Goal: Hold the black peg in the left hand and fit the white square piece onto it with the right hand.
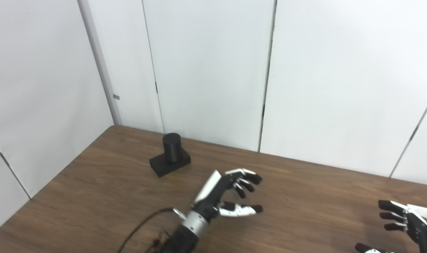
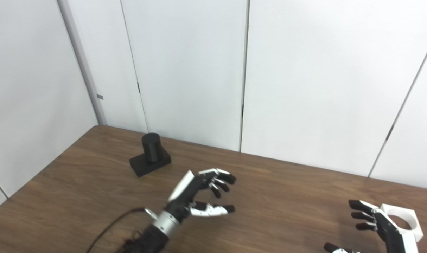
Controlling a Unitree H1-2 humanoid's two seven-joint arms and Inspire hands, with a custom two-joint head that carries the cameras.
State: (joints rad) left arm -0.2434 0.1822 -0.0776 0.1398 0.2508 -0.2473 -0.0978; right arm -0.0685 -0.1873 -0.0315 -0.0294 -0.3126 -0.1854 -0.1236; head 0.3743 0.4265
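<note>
The black peg is a short upright cylinder on a flat black base and stands on the wooden table at the back left. It also shows in the right eye view. My left hand is open and empty, hovering over the table's middle, to the right of and nearer than the peg. The white square piece with a round hole lies on the table at the far right. My right hand is open just left of it, partly cut off by the picture's edge.
White wall panels stand close behind the table and along its left side. A black cable runs along my left forearm. The table's left edge runs diagonally at the lower left.
</note>
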